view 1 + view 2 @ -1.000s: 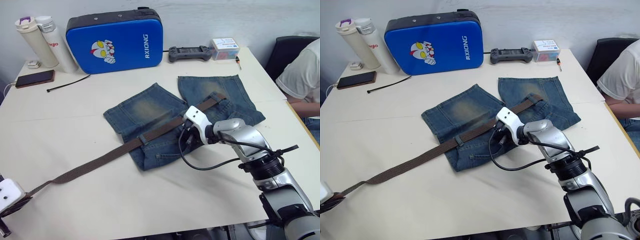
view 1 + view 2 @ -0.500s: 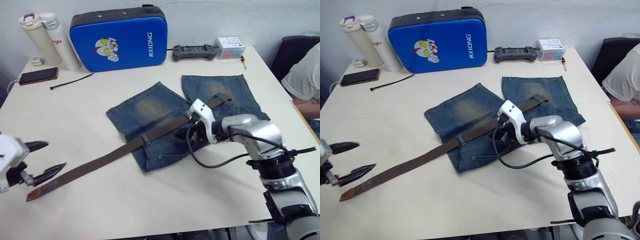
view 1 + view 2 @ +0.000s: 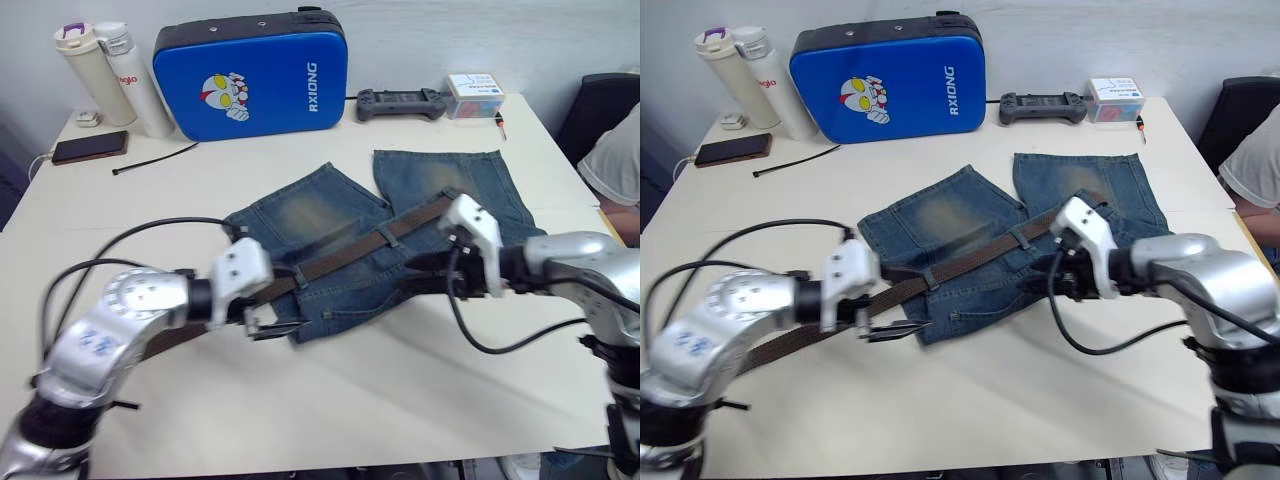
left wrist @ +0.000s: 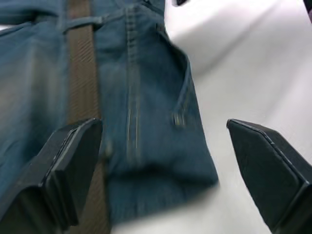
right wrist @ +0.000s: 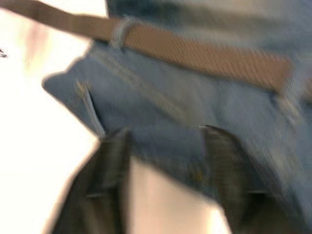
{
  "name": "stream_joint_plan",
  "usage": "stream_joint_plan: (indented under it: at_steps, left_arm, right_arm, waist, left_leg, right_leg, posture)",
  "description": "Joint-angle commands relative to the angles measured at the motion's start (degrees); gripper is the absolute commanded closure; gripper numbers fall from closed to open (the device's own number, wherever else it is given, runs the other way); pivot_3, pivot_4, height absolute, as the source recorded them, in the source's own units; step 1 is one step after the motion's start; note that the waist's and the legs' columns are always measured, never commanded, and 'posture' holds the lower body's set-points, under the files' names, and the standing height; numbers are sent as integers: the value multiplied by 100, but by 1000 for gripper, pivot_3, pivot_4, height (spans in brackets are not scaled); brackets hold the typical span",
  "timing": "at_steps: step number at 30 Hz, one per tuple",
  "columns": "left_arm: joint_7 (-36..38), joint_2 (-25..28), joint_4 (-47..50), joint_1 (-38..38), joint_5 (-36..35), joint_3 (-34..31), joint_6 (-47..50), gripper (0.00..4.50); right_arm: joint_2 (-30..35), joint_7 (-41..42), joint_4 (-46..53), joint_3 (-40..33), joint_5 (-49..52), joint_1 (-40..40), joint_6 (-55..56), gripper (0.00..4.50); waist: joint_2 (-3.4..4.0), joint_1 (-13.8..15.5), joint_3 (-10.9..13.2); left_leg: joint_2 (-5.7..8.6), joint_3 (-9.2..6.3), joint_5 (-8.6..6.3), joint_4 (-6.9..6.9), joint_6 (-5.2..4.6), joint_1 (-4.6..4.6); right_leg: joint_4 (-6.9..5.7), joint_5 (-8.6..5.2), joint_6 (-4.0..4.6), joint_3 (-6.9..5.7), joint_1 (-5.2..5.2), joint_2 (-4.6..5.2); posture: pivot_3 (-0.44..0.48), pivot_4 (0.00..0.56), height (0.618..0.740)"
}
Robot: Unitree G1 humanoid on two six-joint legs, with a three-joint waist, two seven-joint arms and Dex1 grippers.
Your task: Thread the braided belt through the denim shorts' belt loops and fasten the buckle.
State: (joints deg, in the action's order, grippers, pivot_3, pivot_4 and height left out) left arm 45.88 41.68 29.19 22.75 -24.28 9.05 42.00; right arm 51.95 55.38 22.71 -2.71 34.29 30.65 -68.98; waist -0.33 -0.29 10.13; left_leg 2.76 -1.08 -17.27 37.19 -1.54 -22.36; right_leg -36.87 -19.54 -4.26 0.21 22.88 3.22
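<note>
Closest to me, my left gripper (image 3: pixel 902 327) hovers over the table (image 3: pixel 970 420) with its two black fingers spread wide and nothing between them, right at the left end of the waistband of the denim shorts (image 3: pixel 970 250). From the left wrist camera I see the braided belt (image 4: pixel 82 63) running along just beside one finger (image 4: pixel 63 170), with the denim filling the gap between the fingers. The belt (image 3: pixel 940 270) lies diagonally over the shorts, passing under a belt loop (image 3: pixel 926 274) near the left gripper and another belt loop (image 3: pixel 1018 238) farther along, then trails off the shorts toward my left arm. My right gripper (image 3: pixel 420 268) sits over the lower edge of the shorts on the right side, just short of the belt; in the right wrist view its fingers (image 5: pixel 105 190) stand apart, empty, above the denim with the strap (image 5: pixel 204 56) crossing beyond them. I cannot make out the buckle. Farther back, a thin black cable (image 3: pixel 795 160) lies near a phone (image 3: pixel 732 150). Along the far edge stand two bottles (image 3: pixel 750 70), a bright blue case (image 3: pixel 890 85), a black controller (image 3: pixel 1042 106) and a small box (image 3: pixel 1115 98). A person's sleeve (image 3: pixel 1258 170) shows at the far right.
</note>
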Motion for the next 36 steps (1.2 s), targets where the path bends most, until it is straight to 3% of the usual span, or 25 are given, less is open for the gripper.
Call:
stream_joint_plan:
  at_steps: [1, 8, 12, 16, 23, 29, 36]
  left_arm:
    - [70, -238, -545, 419, 462, 663, -183, 0]
    - [424, -550, -1461, 826, 1226, 1670, -648, 0]
    - [940, -244, -1882, 870, 1723, 1989, -1381, 0]
    - [1659, 367, -2327, 776, 1956, 1882, -2367, 1218]
    - [2457, 1146, -3505, 636, 1917, 1156, -3918, 4197]
    - [3156, 1613, -4740, 638, 1868, 652, -5090, 4297]
    - [2692, 1860, -6241, 704, 2040, 24, -5724, 4297]
  right_arm:
    - [349, -205, 558, -730, 256, -363, -329, 111]
    - [490, -933, 1167, -1448, 197, -1046, -679, 48]
    - [501, -1214, 1330, -1639, 160, -1307, -680, 48]
    - [564, -1274, 1283, -1554, 192, -1324, -538, 0]
    - [660, -1126, 844, -809, 77, -880, 30, 0]
    - [717, -853, 396, -178, -49, -413, 464, 0]
    - [510, -575, -161, 415, -243, 82, 940, 0]
  waist:
    - [-4, 9, 2]
    - [-8, 35, 4]
    - [-9, 58, 5]
    - [-6, 9, 3]
    - [-5, -30, 2]
    - [-5, -108, 2]
    - [-5, -158, 2]
  left_leg:
    - [-2, 1, 2, 0, 2, 1]
    - [-5, 1, 9, 6, 5, 2]
    - [-5, 0, 12, 7, 7, 3]
    - [-6, 2, 15, 6, 12, 10]
    - [-21, 4, 20, 0, 21, 20]
    - [-24, 4, 19, -2, 19, 20]
    - [-27, 11, 6, -3, -3, 16]
  right_leg:
    - [1, 0, 0, 1, 0, -3]
    - [2, 0, 0, 4, -1, -7]
    - [3, 0, 0, 4, -1, -6]
    - [6, 0, 1, 7, -3, -7]
    - [-1, -6, 11, 9, -3, -19]
    - [-2, -7, 14, 7, -1, -19]
    - [-23, -9, 17, 12, 20, -21]
  posture:
    - [0, 150, 740]
    - [0, 150, 740]
    - [0, 150, 740]
    - [0, 150, 740]
    - [0, 150, 740]
    - [0, 150, 740]
    - [0, 150, 740]
